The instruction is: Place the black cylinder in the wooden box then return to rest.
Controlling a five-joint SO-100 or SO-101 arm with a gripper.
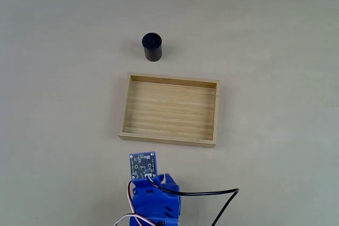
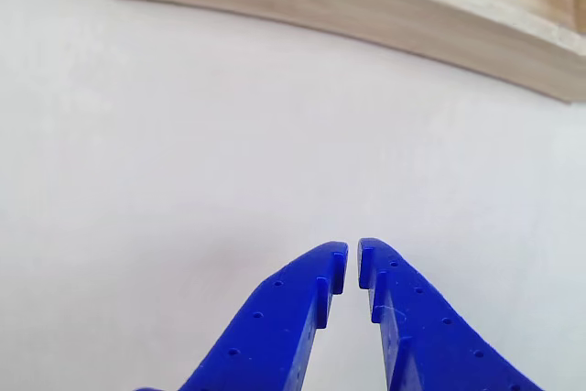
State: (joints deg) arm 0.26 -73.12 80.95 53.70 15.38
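Gripper (image 2: 352, 267) seen nearly closed, nothing held | box (image 1: 169, 140) lies between arm and cylinder (image 1: 152, 47) | risk: box clipped or cylinder toppled when reached over the walls

no writing, label or number can be read anywhere here. the small blue circuit board (image 1: 143, 165) on the arm carries tiny white markings in the fixed view, too small to make out. the wooden box (image 1: 169, 140) and black cylinder (image 1: 152, 47) bear none.
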